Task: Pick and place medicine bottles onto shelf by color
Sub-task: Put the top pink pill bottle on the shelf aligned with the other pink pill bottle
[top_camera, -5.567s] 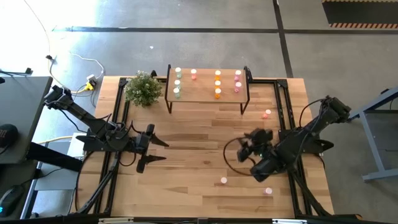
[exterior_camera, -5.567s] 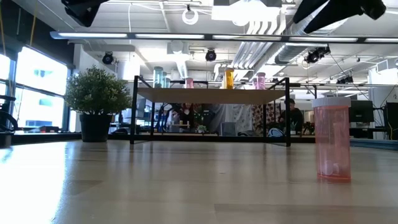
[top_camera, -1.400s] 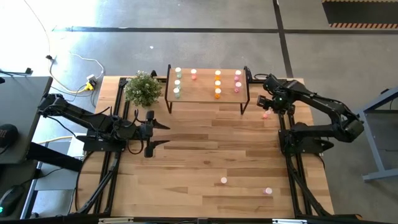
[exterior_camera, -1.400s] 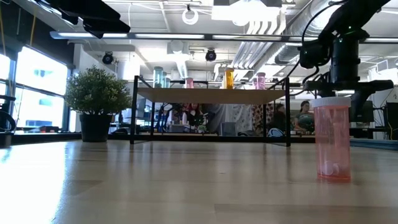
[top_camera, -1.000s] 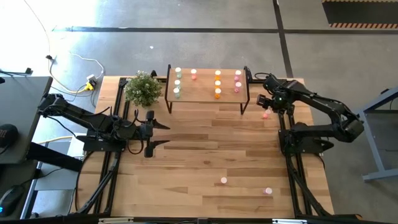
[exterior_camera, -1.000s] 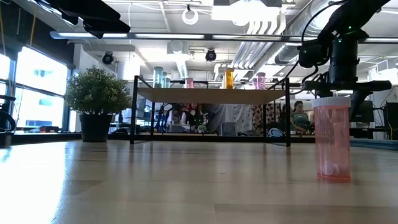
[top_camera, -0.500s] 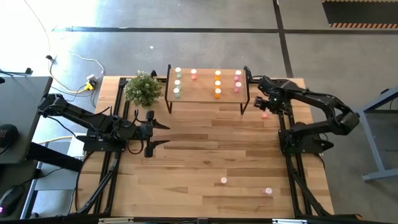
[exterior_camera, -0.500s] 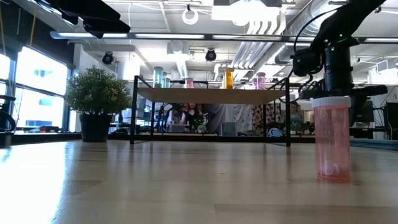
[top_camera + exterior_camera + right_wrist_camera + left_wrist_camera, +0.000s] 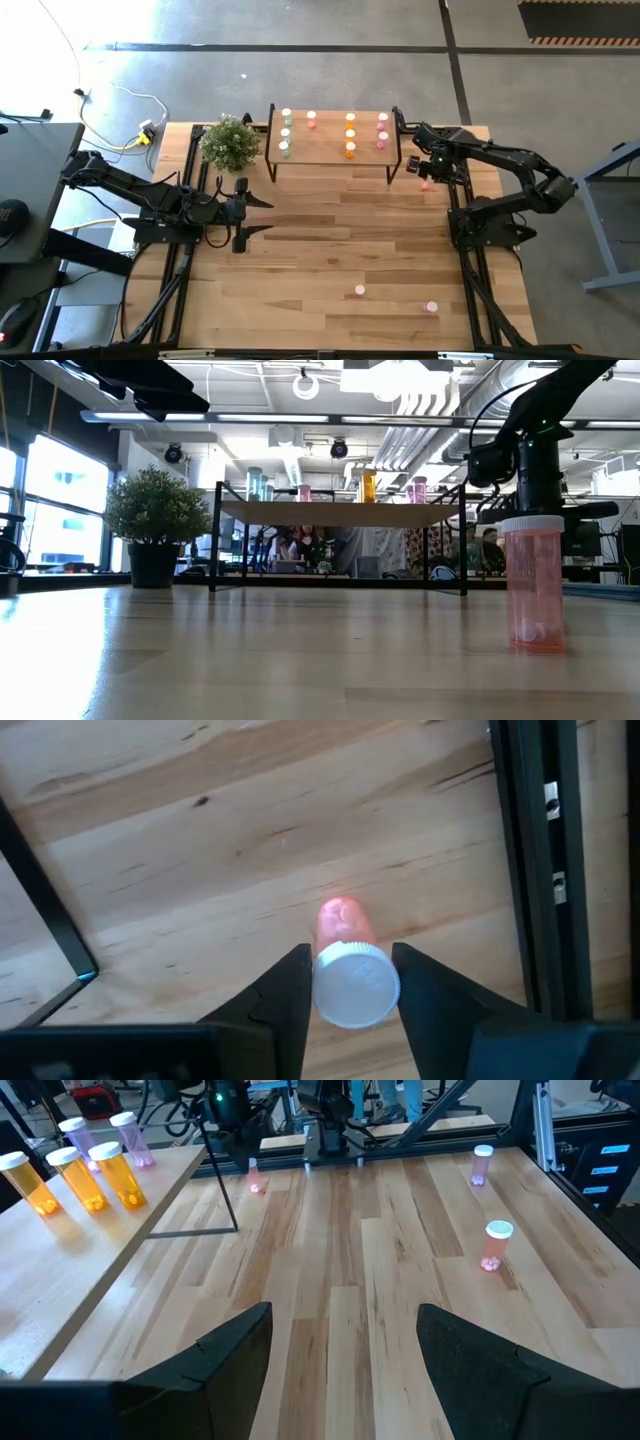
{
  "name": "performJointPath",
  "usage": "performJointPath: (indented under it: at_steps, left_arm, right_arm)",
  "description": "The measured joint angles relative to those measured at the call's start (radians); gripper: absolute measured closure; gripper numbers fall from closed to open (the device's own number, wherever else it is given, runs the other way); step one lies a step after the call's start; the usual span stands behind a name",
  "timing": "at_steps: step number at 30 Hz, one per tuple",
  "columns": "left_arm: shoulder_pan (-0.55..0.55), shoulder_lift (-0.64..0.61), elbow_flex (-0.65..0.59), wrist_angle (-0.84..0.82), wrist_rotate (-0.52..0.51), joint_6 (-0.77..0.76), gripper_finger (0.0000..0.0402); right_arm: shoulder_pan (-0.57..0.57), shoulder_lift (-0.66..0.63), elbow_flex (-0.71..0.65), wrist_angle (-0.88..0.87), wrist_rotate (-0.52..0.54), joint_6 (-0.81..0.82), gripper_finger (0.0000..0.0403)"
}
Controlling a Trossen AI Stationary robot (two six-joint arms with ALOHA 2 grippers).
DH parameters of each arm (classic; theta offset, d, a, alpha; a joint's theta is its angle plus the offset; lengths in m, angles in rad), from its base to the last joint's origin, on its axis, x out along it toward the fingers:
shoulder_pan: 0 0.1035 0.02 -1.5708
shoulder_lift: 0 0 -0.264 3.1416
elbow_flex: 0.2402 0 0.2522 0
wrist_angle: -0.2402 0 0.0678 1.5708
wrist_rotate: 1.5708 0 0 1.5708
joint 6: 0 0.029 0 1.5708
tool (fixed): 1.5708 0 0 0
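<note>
My right gripper (image 9: pixel 350 952) points down at the far right of the table, just right of the shelf's (image 9: pixel 333 142) right legs, and is shut on a pink bottle (image 9: pixel 425 185). Rows of green, pink, orange and magenta bottles stand on the shelf's top. Two more pink bottles (image 9: pixel 360 291) (image 9: pixel 432 307) stand upright on the table near its front edge. My left gripper (image 9: pixel 255 212) waits open above the table's left middle, with nothing between its fingers. My right gripper has the pink bottle's white cap (image 9: pixel 355 988) between its two fingers (image 9: pixel 295 982), one on each side. The fingers come from above and point down. The bottle stands upright with its base on the table (image 9: pixel 255 1186).
A potted plant (image 9: pixel 230 142) stands left of the shelf. Black frame rails (image 9: pixel 462 170) run along the table's right and left edges, the right one close beside the held bottle. Bare wood lies between the shelf and the two front bottles.
My right gripper has come down a long way to the pink bottle and moved far toward the shelf. The bottle stands where it was.
</note>
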Motion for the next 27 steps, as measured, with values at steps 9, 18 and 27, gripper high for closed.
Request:
performJointPath:
  at_steps: [9,18,27]
  left_arm:
    - [0.0,0.0,0.0,0.0,0.0,0.0,0.0161]
    - [0.0,0.0,0.0,0.0,0.0,0.0,0.0161]
    - [0.0,0.0,0.0,0.0,0.0,-0.008,0.0161]
  right_arm:
    - [0.0,-0.003,0.0,-0.032,-0.005,-0.047,0.0287]
    - [0.029,-0.091,0.0,-0.06,-0.016,-0.072,0.0288]
    - [0.119,-0.248,0.0,-0.113,-0.026,-0.046,0.0289]
